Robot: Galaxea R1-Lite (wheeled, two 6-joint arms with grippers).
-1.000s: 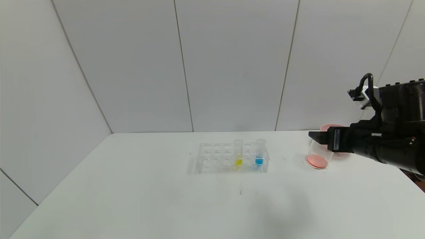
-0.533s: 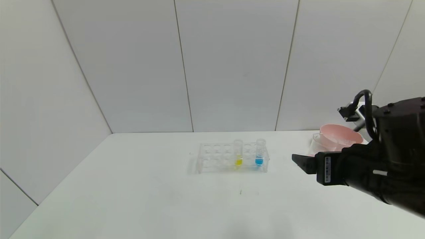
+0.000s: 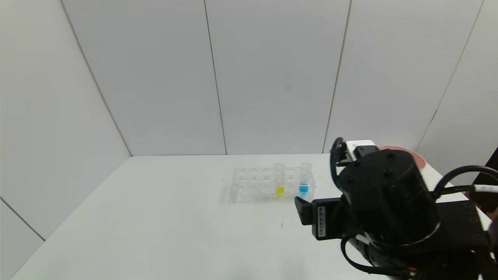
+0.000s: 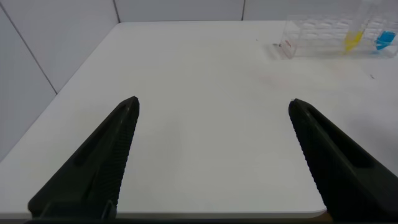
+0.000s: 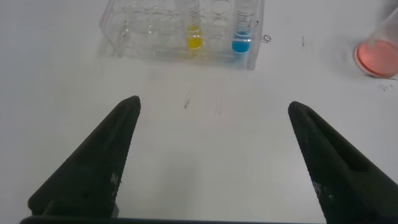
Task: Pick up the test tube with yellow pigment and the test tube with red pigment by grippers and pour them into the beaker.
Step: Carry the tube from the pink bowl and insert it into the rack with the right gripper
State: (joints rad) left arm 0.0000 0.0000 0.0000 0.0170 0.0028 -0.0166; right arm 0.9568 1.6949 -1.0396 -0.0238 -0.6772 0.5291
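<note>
The test tube with yellow pigment (image 3: 279, 179) stood upright in a clear plastic rack (image 3: 255, 186) near the middle of the white table (image 3: 155, 217), its yellow liquid sitting at the bottom. Two slots to the right in the same rack stood a tube with blue liquid (image 3: 305, 179), also upright. No tube with red liquid showed in any view. In the right wrist view the beaker (image 5: 378, 51) appeared at the edge of the frame with pink-red liquid in its bottom, standing on the table well apart from the rack; in the head view the arm hid it. The right gripper (image 5: 214, 162) hung over the table on the near side of the rack, its fingers spread wide and holding nothing, pointing toward the yellow and blue tubes. A pink bowl (image 3: 416, 154) peeked out behind the right arm. The left gripper (image 4: 214, 158) hovered over the table's near left edge, far from the rack, its fingers likewise wide apart and empty.
</note>
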